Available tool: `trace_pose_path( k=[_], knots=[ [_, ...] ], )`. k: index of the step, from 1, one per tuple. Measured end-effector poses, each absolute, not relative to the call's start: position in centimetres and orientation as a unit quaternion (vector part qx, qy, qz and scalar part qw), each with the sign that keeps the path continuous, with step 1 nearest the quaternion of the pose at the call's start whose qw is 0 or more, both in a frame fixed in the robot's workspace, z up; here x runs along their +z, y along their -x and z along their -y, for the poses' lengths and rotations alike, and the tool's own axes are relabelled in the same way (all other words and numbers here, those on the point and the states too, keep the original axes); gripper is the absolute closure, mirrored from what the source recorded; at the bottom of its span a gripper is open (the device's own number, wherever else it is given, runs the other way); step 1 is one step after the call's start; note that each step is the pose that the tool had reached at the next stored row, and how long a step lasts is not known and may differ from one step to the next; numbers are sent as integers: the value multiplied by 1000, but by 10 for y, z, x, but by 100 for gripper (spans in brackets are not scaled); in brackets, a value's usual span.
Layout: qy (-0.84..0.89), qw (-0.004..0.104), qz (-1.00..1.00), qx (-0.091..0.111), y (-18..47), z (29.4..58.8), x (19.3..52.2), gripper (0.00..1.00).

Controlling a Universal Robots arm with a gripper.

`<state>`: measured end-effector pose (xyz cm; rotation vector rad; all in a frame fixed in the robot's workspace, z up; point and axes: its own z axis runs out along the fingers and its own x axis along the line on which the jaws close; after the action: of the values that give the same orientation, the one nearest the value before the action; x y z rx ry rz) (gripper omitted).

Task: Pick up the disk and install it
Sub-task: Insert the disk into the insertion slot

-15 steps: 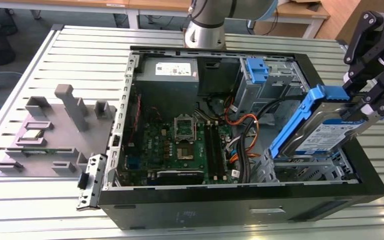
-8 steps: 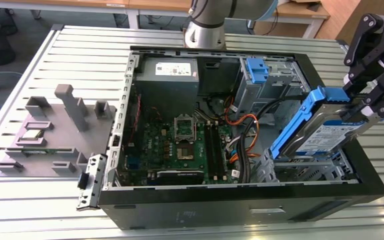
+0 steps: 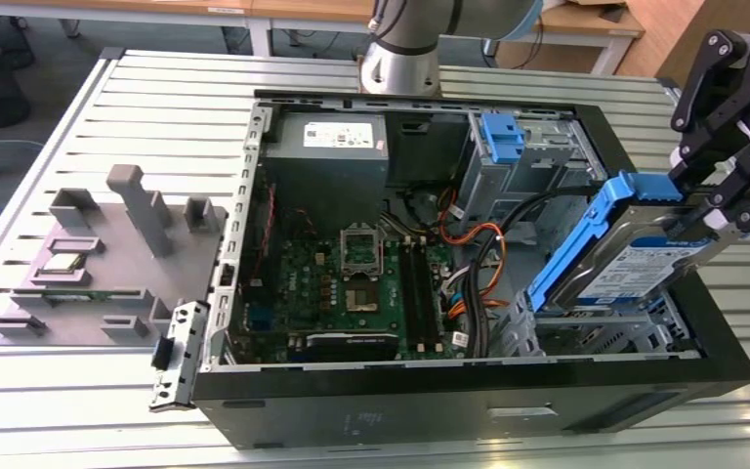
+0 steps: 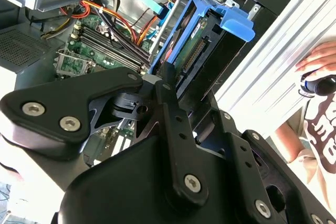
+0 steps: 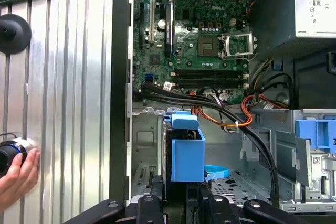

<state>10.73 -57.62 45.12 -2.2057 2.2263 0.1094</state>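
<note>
The disk (image 3: 636, 256), a silver drive with a blue-and-white label and blue rails, hangs tilted over the empty drive cage (image 3: 609, 337) at the front corner of the open computer case, on the exterior view's right. My gripper (image 3: 711, 210) is shut on its upper end, black fingers on either side. In the second wrist view the disk (image 4: 191, 43) juts out past the gripper (image 4: 186, 95), connector edge showing. In the first wrist view the blue rail of the disk (image 5: 186, 153) stands between the fingers (image 5: 156, 195), above the cage floor.
The black case (image 3: 479, 410) lies open with motherboard (image 3: 349, 274), grey power-supply box (image 3: 329, 147) and loose cables (image 3: 479, 254). A lighter-blue bracket (image 3: 503, 132) sits in the far bay. A grey fixture (image 3: 114, 244) stands on the exterior view's left. A person's hand (image 5: 16, 174) rests nearby.
</note>
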Motion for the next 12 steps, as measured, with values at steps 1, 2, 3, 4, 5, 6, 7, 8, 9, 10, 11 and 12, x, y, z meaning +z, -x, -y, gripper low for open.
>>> trace_pose_path(
  k=[1, 2, 3, 4, 5, 6, 7, 8, 9, 10, 11, 12],
  knots=[
    [703, 3, -710, 35, -107, 576, 451, 65],
    [703, 3, -710, 35, -108, 576, 451, 65],
    [703, 3, -710, 35, -108, 576, 451, 65],
    [703, 3, -710, 35, -108, 576, 451, 65],
    [703, 3, -710, 35, -108, 576, 450, 65],
    [703, 3, -710, 35, -108, 576, 450, 65],
    [703, 3, -710, 35, -108, 576, 450, 65],
    [703, 3, -710, 35, -108, 576, 449, 65],
    [703, 3, -710, 35, -108, 576, 449, 65],
    [703, 3, -710, 35, -108, 576, 449, 65],
    [703, 3, -710, 35, -108, 576, 449, 65],
    [703, 3, -710, 35, -108, 576, 449, 65]
  ],
)
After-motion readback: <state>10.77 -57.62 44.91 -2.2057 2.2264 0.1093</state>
